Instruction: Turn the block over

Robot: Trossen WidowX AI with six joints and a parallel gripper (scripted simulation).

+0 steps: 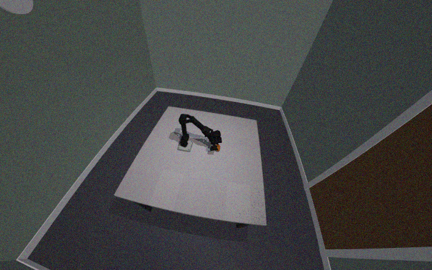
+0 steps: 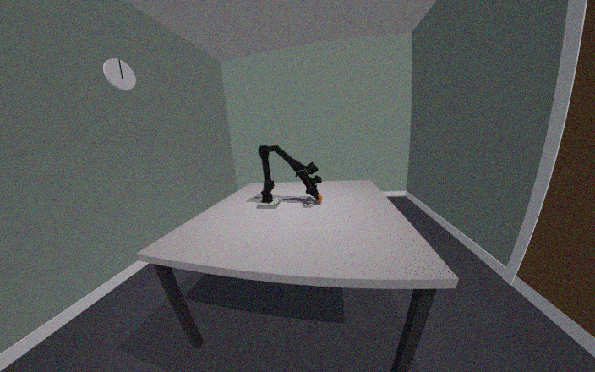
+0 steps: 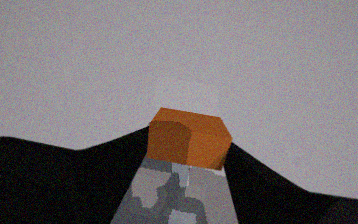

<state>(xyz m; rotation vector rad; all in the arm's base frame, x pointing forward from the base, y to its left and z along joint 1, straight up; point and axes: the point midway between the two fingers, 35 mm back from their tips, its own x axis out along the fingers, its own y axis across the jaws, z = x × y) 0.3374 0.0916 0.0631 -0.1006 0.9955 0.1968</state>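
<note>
An orange block [image 3: 190, 139] [image 1: 218, 146] [image 2: 319, 197] sits between my two black fingers in the wrist view. My gripper [image 3: 187, 137] [image 1: 216, 145] [image 2: 315, 196] is shut on it. The block is low over the white table [image 1: 194, 181] [image 2: 318, 240] [image 3: 180, 55], close to its surface; I cannot tell whether it touches. Its faces in view are plain orange; no mark shows. The arm reaches from its base [image 1: 184, 146] [image 2: 267, 202] out to the right and bends down to the block.
A grey shadow of the arm lies on the table beside the base. The table stands in a small room with green walls; its edges are far from the gripper.
</note>
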